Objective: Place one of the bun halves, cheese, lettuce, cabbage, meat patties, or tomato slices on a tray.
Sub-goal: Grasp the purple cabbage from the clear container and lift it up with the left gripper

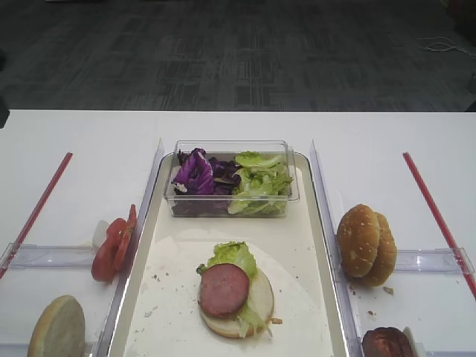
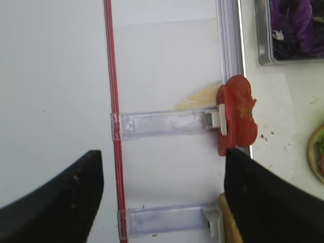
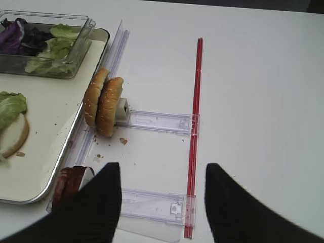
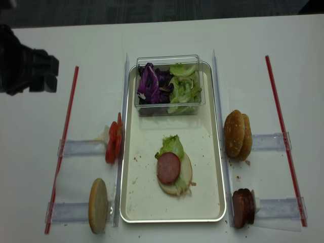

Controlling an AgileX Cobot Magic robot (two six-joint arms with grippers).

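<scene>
The tray (image 1: pixel 318 223) holds a bun half (image 1: pixel 258 303) with lettuce (image 1: pixel 233 256) and a meat patty (image 1: pixel 223 290) on it. A clear tub at its far end holds cabbage (image 1: pixel 195 172) and more lettuce (image 1: pixel 257 182). Tomato slices (image 2: pixel 237 114) stand on a holder left of the tray, just ahead of my open, empty left gripper (image 2: pixel 163 157). My right gripper (image 3: pixel 163 169) hangs open over the table right of the tray, near upright meat patties (image 3: pixel 71 185) and behind two bun halves (image 3: pixel 104 104). A pale slice of cheese is in view by the tomato slices.
Red strips (image 1: pixel 435 212) and clear plastic holders (image 3: pixel 159 121) lie on the white table on both sides. Another bun half (image 1: pixel 57 327) stands at the near left. My left gripper is at the far left.
</scene>
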